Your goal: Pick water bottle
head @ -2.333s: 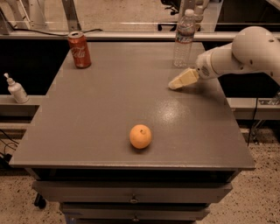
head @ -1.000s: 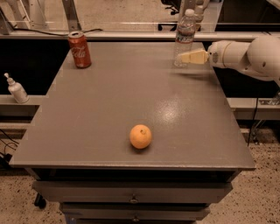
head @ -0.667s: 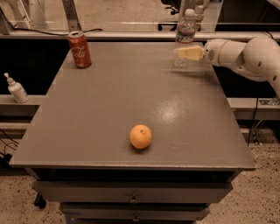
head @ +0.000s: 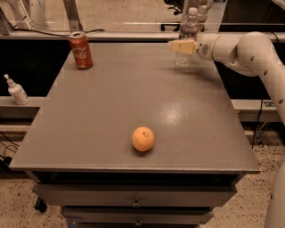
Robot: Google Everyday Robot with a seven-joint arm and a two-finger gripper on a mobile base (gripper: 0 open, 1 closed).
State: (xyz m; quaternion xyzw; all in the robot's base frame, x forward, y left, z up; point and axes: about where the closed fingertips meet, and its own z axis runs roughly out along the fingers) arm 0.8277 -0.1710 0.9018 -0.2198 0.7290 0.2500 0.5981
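Note:
The water bottle (head: 188, 27), clear with a white cap and a pale label band, stands upright at the far right edge of the grey table (head: 111, 98). My gripper (head: 179, 46) comes in from the right on the white arm (head: 249, 49). It lies level across the bottle's middle and hides that part. Its cream tip reaches just past the bottle's left side. The bottle's base still rests on the table.
A red soda can (head: 81, 50) stands at the far left corner. An orange (head: 143, 139) lies near the front middle. A white pump bottle (head: 16, 91) sits on a low ledge left of the table. Another bottle (head: 203, 10) stands behind the water bottle.
My gripper has risen from the table surface right of centre and moved back and left to the bottle's middle. The bottle, can and orange have not moved.

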